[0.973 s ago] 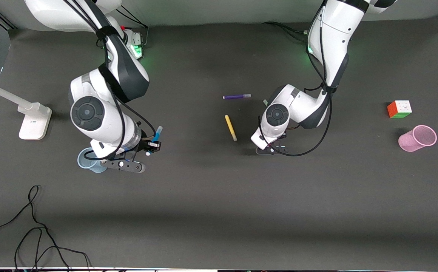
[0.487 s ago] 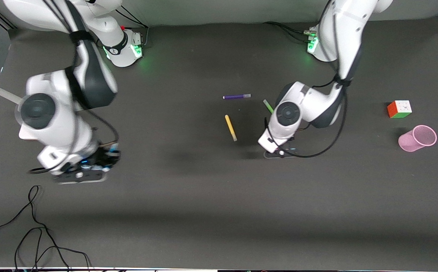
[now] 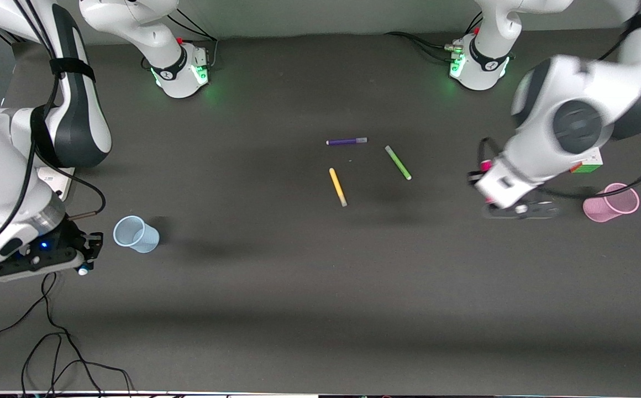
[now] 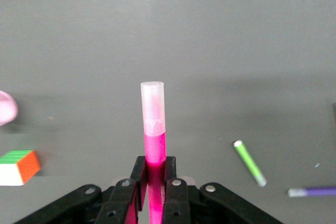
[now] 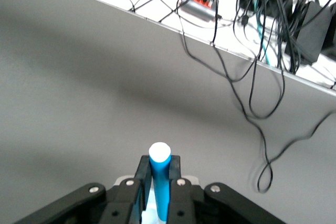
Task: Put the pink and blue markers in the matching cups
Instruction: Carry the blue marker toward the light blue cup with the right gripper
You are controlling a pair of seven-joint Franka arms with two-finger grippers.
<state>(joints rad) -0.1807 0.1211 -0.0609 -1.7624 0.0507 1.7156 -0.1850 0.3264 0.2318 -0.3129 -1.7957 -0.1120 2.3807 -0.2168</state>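
Note:
My right gripper [image 3: 85, 253] is shut on the blue marker [image 3: 82, 270] and hangs over the table beside the pale blue cup [image 3: 135, 234], toward the right arm's end. In the right wrist view the blue marker [image 5: 160, 179] stands upright between the gripper's [image 5: 160, 163] fingers. My left gripper [image 3: 481, 171] is shut on the pink marker [image 3: 485, 165], over the table between the green pen and the pink cup [image 3: 610, 202]. In the left wrist view the pink marker [image 4: 153, 140] with its pale cap sticks up from the gripper [image 4: 153, 163]. The pink cup [image 4: 6, 107] shows at that view's edge.
A purple pen [image 3: 346, 141], a yellow pen [image 3: 337, 187] and a green pen [image 3: 398, 162] lie mid-table. A colour cube [image 3: 590, 165] sits by the pink cup, partly hidden by the left arm. A white stand [image 3: 61, 182] is partly hidden by the right arm. Black cables [image 3: 50, 331] lie near the front edge.
My right arm swung the blue marker past the blue cup toward the right arm's end. My left arm carried the pink marker toward the pink cup, uncovering the green pen.

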